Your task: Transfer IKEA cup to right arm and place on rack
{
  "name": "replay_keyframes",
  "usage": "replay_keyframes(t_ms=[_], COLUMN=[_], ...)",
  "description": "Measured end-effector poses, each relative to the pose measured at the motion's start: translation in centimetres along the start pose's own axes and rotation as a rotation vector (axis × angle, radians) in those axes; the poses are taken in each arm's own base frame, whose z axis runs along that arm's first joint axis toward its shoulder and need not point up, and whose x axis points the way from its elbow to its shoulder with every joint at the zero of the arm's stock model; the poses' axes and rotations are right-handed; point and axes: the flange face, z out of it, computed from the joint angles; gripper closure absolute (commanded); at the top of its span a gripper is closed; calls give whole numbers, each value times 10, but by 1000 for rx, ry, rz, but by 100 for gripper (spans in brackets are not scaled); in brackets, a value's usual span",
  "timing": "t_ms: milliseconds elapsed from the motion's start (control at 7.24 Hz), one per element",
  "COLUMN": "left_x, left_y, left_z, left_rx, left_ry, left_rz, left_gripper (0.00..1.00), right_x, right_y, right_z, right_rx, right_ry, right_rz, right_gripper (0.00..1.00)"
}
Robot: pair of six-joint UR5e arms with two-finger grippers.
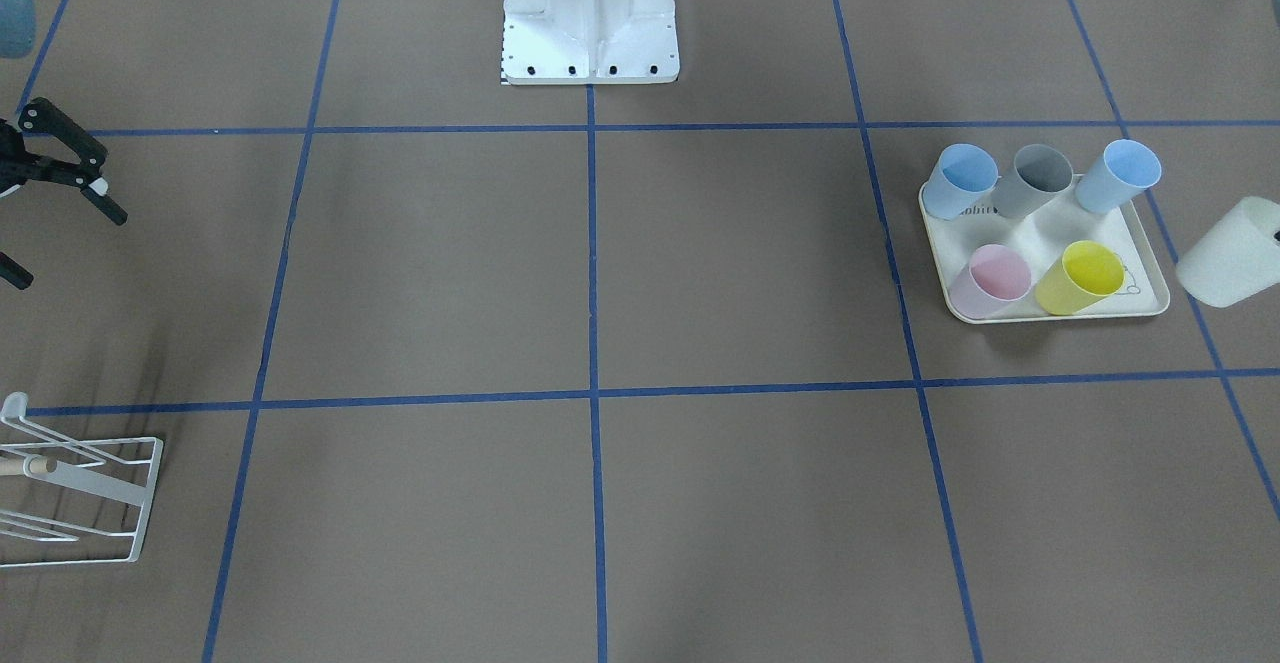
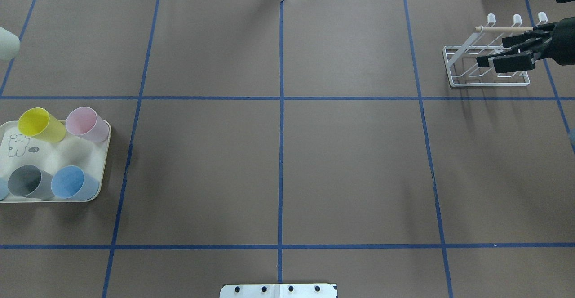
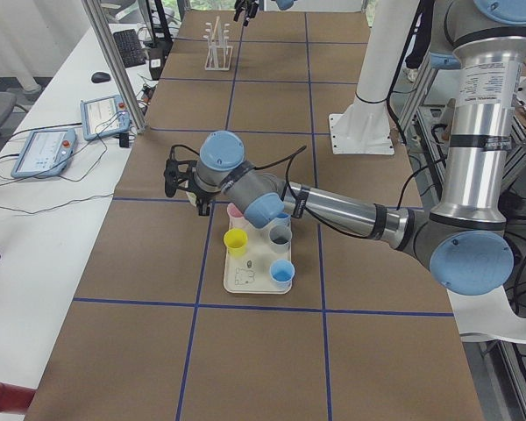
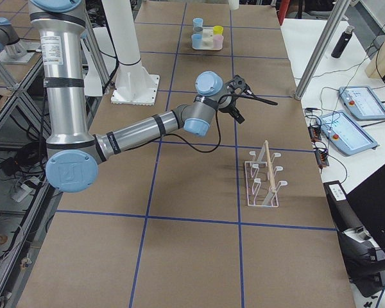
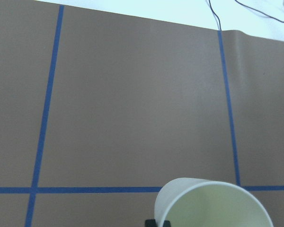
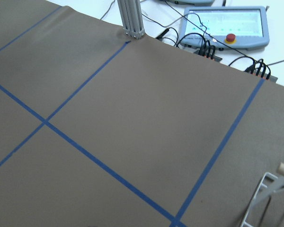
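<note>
The IKEA cup [image 1: 1235,251] is pale cream. It hangs tilted above the table beyond the tray, with its open mouth filling the bottom of the left wrist view [image 5: 213,203]. My left gripper [image 5: 157,222] is shut on the cup's wall, and only a black finger bit shows. The rack [image 2: 487,62], white wire with a wooden dowel, stands at the far right. My right gripper [image 2: 492,53] hovers over the rack, open with nothing between its fingers. It also shows at the left edge of the front view [image 1: 70,248], and the rack [image 1: 80,493] stands below it there.
A cream rabbit-print tray [image 2: 54,154] at the left edge holds yellow [image 2: 40,125], pink [image 2: 87,124], grey [image 2: 29,182] and blue [image 2: 74,183] cups. The robot base [image 1: 590,18] stands at the middle of the table's near edge. Blue tape lines cross the brown table.
</note>
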Motion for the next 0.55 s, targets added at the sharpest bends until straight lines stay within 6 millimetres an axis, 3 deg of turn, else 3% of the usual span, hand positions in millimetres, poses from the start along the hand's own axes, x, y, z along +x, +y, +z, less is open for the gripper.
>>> replay_keyframes(t_ms=[276,553], left_x=[94,179], left_y=[25,48], left_z=[4,15], left_rx=[-69,-149], left_ry=[96,162], left_rz=[-181,-320], left_gripper=[100,100], right_x=[-40,-98], right_y=[-18,-46], right_z=[30,62], right_rx=[108,183], right_ry=[16,-25], right_rz=[-88,-162], right_gripper=[1,2])
